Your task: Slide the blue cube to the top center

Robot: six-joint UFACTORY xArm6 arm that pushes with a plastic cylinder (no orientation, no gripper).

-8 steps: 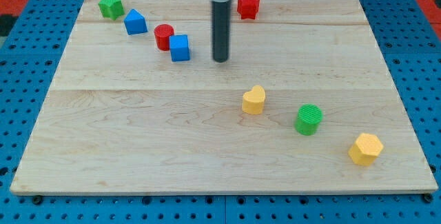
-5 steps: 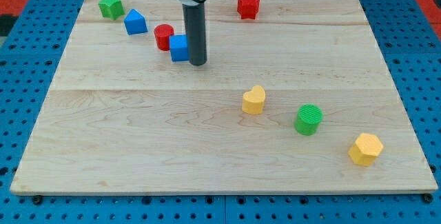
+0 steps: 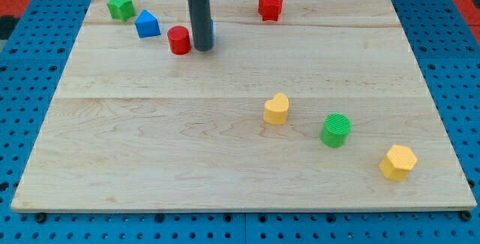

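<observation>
The blue cube (image 3: 213, 31) is almost wholly hidden behind my rod; only a thin blue sliver shows at the rod's right edge, near the board's top, a little left of centre. My tip (image 3: 201, 48) stands right in front of the cube, at its lower side, touching or nearly touching it. A red cylinder (image 3: 178, 40) sits just left of the tip.
A blue wedge-like block (image 3: 148, 24) and a green block (image 3: 120, 7) lie at the top left. A red block (image 3: 270, 6) is at the top, right of centre. A yellow heart (image 3: 276, 109), green cylinder (image 3: 336, 130) and yellow hexagon (image 3: 397, 161) lie at the lower right.
My tip swung left around the blue cube, then moved towards the view's top. The cube slid up from beside the red cylinder and is now behind the rod.
</observation>
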